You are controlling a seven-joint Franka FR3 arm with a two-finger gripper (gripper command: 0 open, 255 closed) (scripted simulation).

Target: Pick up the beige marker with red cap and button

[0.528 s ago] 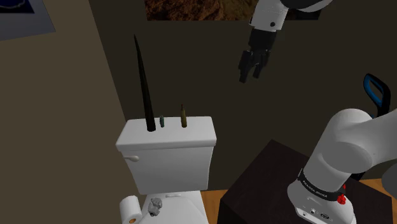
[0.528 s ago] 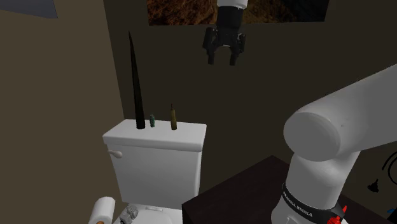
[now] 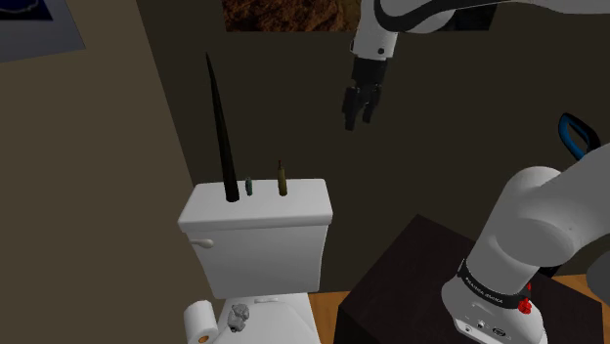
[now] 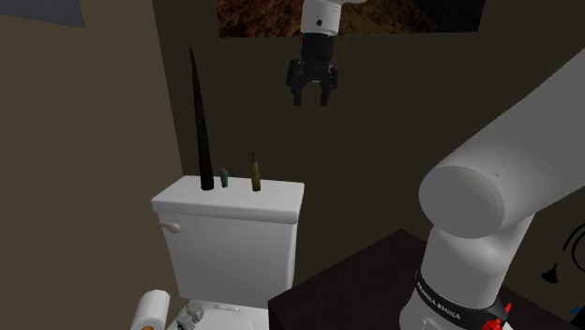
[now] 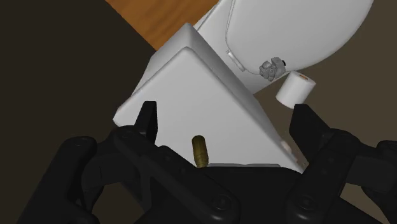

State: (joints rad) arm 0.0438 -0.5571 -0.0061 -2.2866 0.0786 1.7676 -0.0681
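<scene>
watching the black gripper (image 3: 356, 119), we are seeing it hanging high in front of the dark wall, well above the white toilet tank (image 3: 256, 239). its two fingers are standing apart with nothing between them, so the hand is open and carrying nothing. in the second exterior view the gripper (image 4: 312, 99) is showing that gap plainly.

the marker (image 3: 282, 180) is standing upright on the tank's lid, near its back edge. we are reading it as olive-brown, and its cap colour is too small to tell. it is sitting well below the hand and off toward the shoulder view's left of it. the second exterior view is giving us the same picture, with the marker (image 4: 254, 173) low and to that view's left of the fingers.

looking along the gripper (image 5: 228, 116), we are finding the marker (image 5: 200, 151) side-on at a slant. it is showing in the gap between the two fingers, nearer one finger than the other, and apart from both.

on the lid, a small teal thing (image 3: 249, 185) is standing just beside the marker. a tall black spike (image 3: 222, 132) is rising beyond that, so the three are making a row. down by the bowl, a paper roll (image 3: 200, 321) is sitting near a small grey thing (image 3: 239, 314).
</scene>
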